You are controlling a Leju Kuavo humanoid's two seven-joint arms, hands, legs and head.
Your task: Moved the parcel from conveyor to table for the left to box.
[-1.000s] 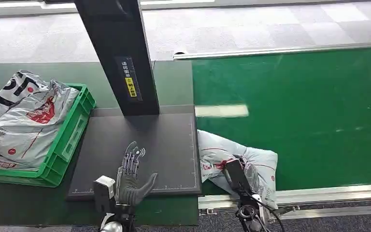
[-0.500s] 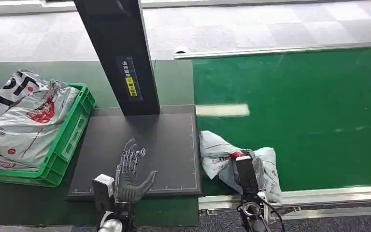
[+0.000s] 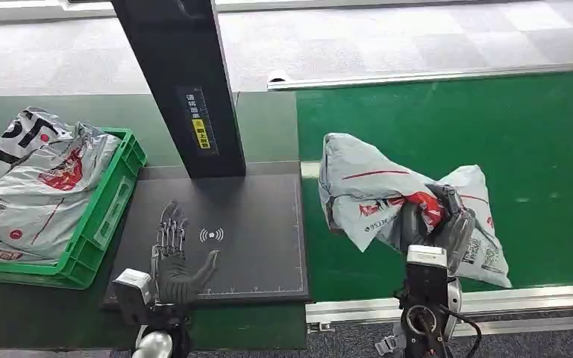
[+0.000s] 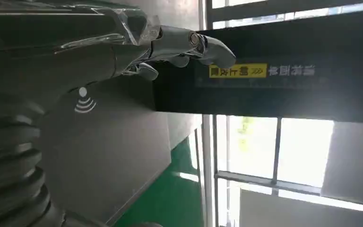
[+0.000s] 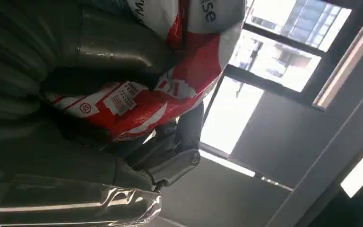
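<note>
At the left of the head view, a green crate (image 3: 112, 205) holds grey parcels. Just right of it, the left robot hand (image 3: 171, 257) hovers with fingers spread and nothing held over the dark pad (image 3: 261, 239) on the table (image 3: 268, 119). Right of centre, the right robot hand (image 3: 436, 224) grips the grey-and-red parcel (image 3: 373, 198), lifted above the green conveyor (image 3: 492, 142).

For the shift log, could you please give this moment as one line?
right hand: holds parcel above conveyor | left hand: open over black pad | crate: holds parcels
</note>
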